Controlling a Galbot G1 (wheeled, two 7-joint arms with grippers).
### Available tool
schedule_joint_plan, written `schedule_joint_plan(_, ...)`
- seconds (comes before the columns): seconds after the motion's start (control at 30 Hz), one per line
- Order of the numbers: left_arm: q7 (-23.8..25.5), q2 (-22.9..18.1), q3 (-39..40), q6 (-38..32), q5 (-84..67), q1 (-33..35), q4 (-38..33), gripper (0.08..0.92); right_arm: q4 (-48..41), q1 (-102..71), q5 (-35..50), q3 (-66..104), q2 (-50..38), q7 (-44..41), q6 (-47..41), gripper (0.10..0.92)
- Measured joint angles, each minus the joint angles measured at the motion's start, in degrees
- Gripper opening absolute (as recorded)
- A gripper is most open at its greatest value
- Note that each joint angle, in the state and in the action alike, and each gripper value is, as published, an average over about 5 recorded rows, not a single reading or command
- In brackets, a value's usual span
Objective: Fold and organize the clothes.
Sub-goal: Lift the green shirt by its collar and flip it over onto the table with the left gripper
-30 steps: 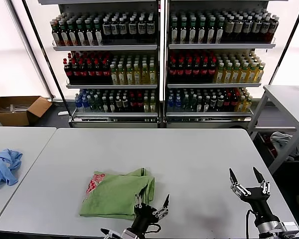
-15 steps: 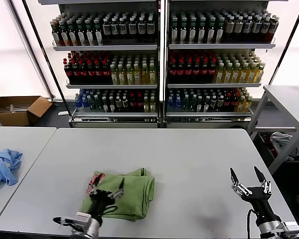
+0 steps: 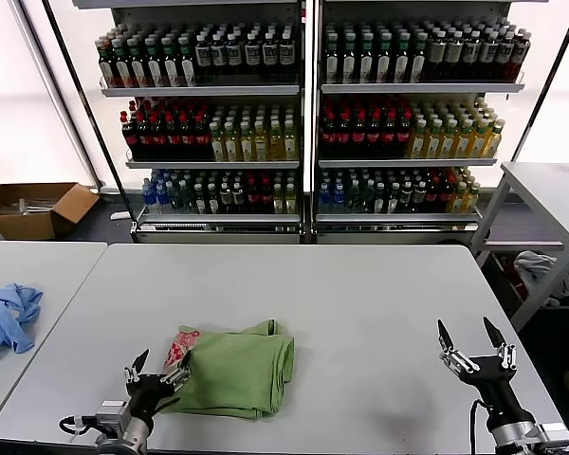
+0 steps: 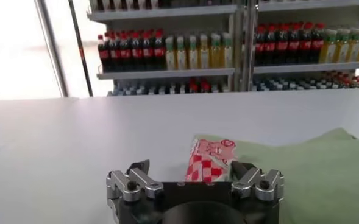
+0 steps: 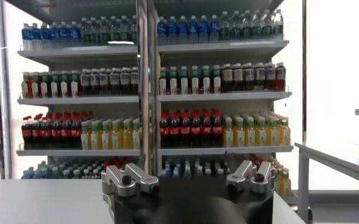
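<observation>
- Your green shirt [image 3: 232, 370] lies folded into a compact bundle on the near part of the grey table [image 3: 360, 294], left of the table's middle.
- Its red-and-white printed patch [image 3: 179, 347] sits at the bundle's far left corner; you can see the same patch [image 4: 206, 166] in the left wrist view, just beyond the fingers.
- Your left end effector [image 3: 156, 372] is low at the near edge, just beside the shirt's left side, with its fingers spread wide and nothing between them.
- Your right end effector [image 3: 474, 339] stands near the table's near right corner, well apart from the shirt, fingers pointing level toward the shelves and spread, holding nothing.
- A blue garment [image 3: 8, 318] lies crumpled on the separate table to the left.
- Shelves of bottles [image 3: 303, 114] fill the background behind the table.
</observation>
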Motion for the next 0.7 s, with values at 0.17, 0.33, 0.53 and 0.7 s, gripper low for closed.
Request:
schedule_joint_plan(0.17,0.95,0.12,-0.99,1.13,-3.09,-0.27,0.99,0.823,-0.09,-0.14,-0.22,-0.05,0.13,-0.01,0.30,0.823)
schedule_joint_plan(0.33,2.28,0.00,-1.32,2.24,-6.57,-0.23,1.14,0.811,-0.22,-0.04,-0.29,-0.05,0.11,-0.01,0.41,0.823)
schedule_joint_plan(0.53,4.05,-0.29,-0.98,2.39,-8.84,0.17,1.58,0.663,-0.43,0.25,-0.29,-0.14,0.06,-0.01,0.43,0.823)
schedule_joint_plan(0.7,5.29,-0.28,-0.59,1.99,-9.45,0.29,2.21,0.516,-0.59,0.29,-0.29,-0.24,0.13,-0.01,0.54,0.823)
